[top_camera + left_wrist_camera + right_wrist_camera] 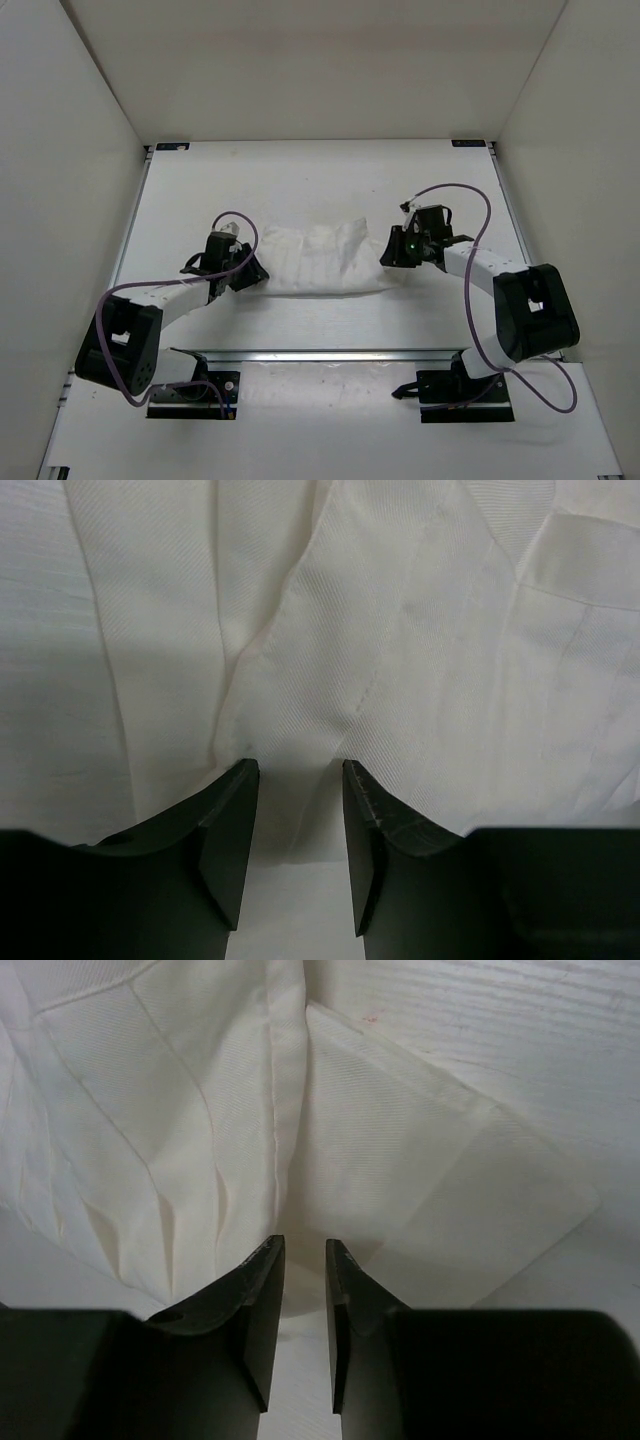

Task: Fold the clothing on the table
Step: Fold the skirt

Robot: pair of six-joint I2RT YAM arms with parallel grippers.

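**A:** Begin at the left. Where is the left end effector [258,270]?

**B:** Low over the tabletop [200,190], left of centre, with its tips at the left edge of the clothing [320,260]. From the left wrist camera the jaws stand partly apart with a moderate gap. The hem of the fabric lies in that gap near the tips, and the jaws do not look pressed onto it.

**A:** And the garment itself?

**B:** It is a thin white piece in the middle of the tabletop, between the two arms, spread sideways as a wide band. Its near edge is fairly even. The far edge is uneven and reaches furthest back right of the middle. Creases and a stitched seam show in both wrist views.

**A:** Flat?

**B:** Mostly flat, with layers overlapping. In the right wrist view one fold lies over another along a seam, and a corner panel spreads out to the right onto bare tabletop.

**A:** Then the right side.

**B:** The right end effector [392,250] is at the right end of the clothing, pointing left toward it. Its jaws are narrow, closer together than the left pair, and the fabric's edge runs between them. Whether they pinch it I cannot tell.
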